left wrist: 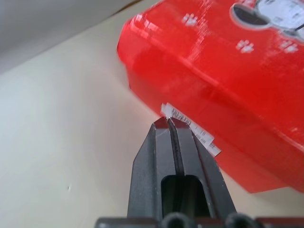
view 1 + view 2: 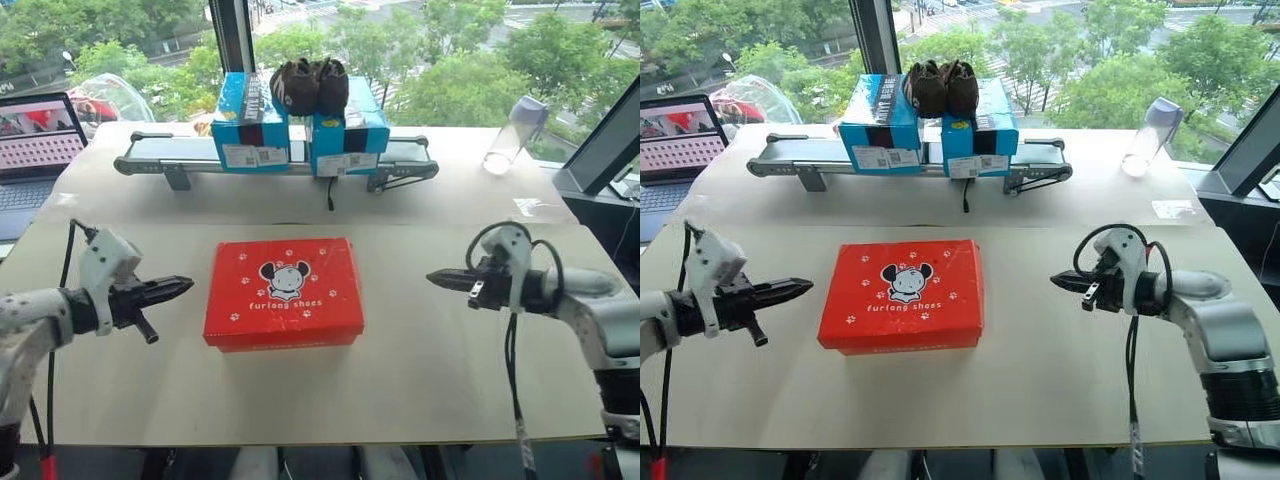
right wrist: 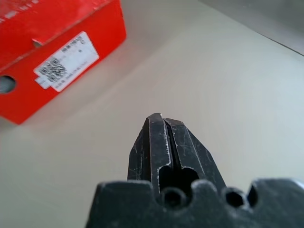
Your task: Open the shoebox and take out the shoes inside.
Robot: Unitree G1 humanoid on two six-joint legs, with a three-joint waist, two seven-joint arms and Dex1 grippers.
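Observation:
The red shoebox (image 2: 284, 292) lies shut in the middle of the table, its lid showing a cartoon mouse head and white paw prints. Its shoes are hidden inside. My left gripper (image 2: 183, 286) hovers just left of the box, shut and empty, pointing at the box's left side (image 1: 209, 95). My right gripper (image 2: 434, 277) hangs to the right of the box with a clear gap, shut and empty, pointing at the box's right end with its white label (image 3: 65, 61).
Behind the table, two blue boxes (image 2: 250, 125) stand on a conveyor (image 2: 275, 160) with dark brown shoes (image 2: 308, 85) on top. A laptop (image 2: 35, 145) sits far left, a clear bottle (image 2: 515, 133) far right. Cables hang from both wrists.

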